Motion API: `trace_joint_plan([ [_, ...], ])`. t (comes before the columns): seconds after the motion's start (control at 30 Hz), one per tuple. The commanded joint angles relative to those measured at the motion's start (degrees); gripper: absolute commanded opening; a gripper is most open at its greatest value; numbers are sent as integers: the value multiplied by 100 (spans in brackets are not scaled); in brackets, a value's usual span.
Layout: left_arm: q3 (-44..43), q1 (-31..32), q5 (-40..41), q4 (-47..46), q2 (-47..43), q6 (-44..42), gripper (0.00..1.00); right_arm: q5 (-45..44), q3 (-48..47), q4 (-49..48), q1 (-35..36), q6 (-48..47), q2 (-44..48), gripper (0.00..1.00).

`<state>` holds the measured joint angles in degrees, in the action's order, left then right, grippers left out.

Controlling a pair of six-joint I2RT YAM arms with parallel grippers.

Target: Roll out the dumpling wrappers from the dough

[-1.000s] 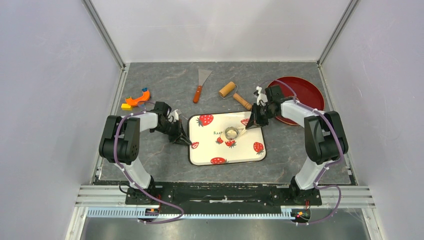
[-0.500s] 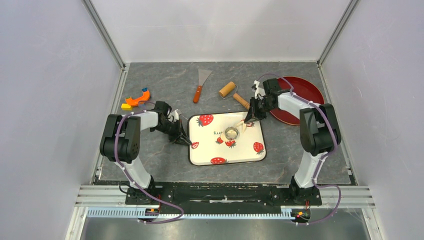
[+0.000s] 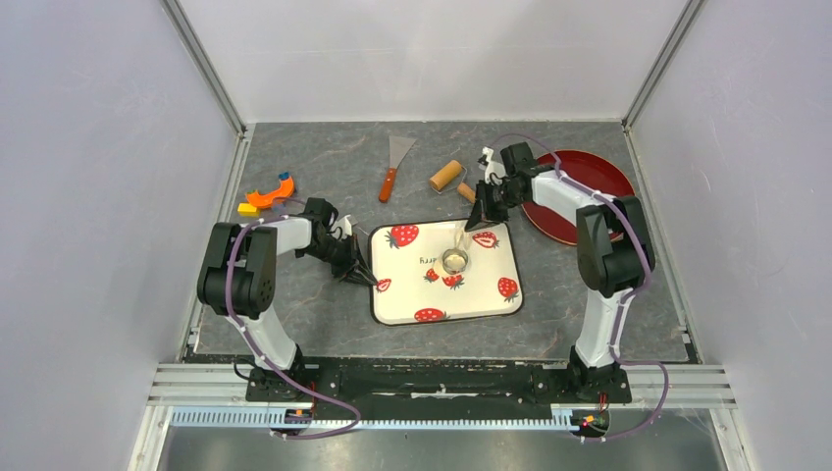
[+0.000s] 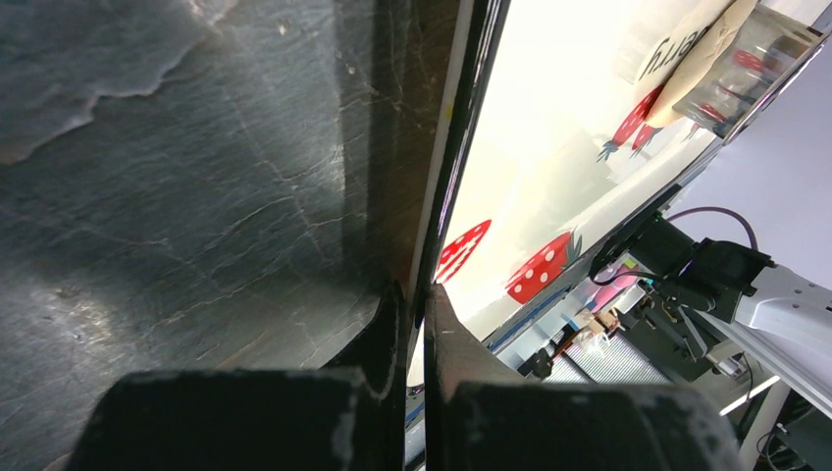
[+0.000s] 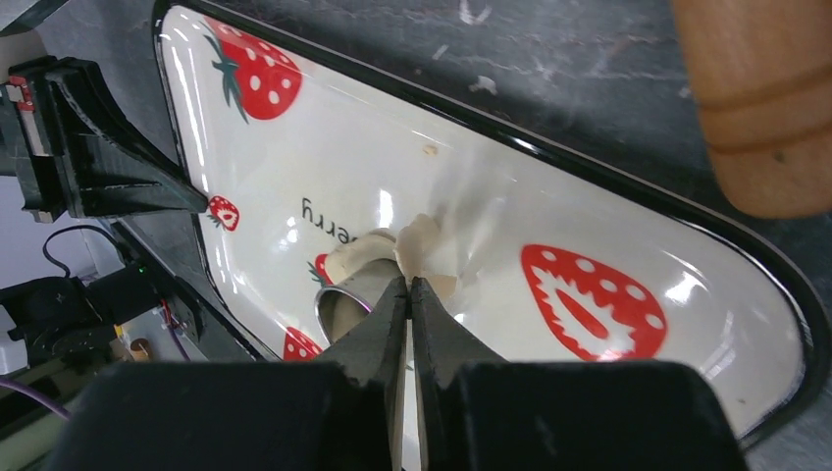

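Observation:
The strawberry-print tray (image 3: pixel 486 296) lies mid-table. A small metal ring cutter (image 3: pixel 454 260) stands on it. My right gripper (image 3: pixel 485 222) hangs over the tray's far right corner, shut on a thin strip of pale dough (image 5: pixel 416 245) that stretches down to the ring cutter (image 5: pixel 345 299). My left gripper (image 3: pixel 355 271) is shut on the tray's left rim (image 4: pixel 453 186). In the left wrist view the dough (image 4: pixel 699 61) leans against the ring cutter (image 4: pixel 767 57). I cannot make out a separate flat wrapper.
A wooden roller (image 3: pixel 446 176) lies just beyond the tray and fills the corner of the right wrist view (image 5: pixel 765 98). A scraper (image 3: pixel 392 167) lies further back. A red plate (image 3: pixel 584 186) sits at the right and an orange toy (image 3: pixel 267 196) at the left.
My right gripper has moved back and to the left from the tray's right edge, pulling the dough strip up from the ring cutter. My left gripper has stayed on the rim.

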<state>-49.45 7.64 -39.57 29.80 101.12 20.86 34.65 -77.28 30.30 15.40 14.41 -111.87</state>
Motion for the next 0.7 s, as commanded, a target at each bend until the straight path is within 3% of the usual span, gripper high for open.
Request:
trace_joint_plan([
  [0.0, -25, 35, 538, 1, 232, 58, 2, 189, -479, -42, 311, 152, -161, 5],
  [0.33, -65, 62, 502, -27, 322, 69, 2, 394, -1059, -33, 1157, 410, -457, 5],
  [0.67, -143, 62, 466, -18, 399, 32, 2, 619, -832, -165, 1584, 663, -71, 5],
])
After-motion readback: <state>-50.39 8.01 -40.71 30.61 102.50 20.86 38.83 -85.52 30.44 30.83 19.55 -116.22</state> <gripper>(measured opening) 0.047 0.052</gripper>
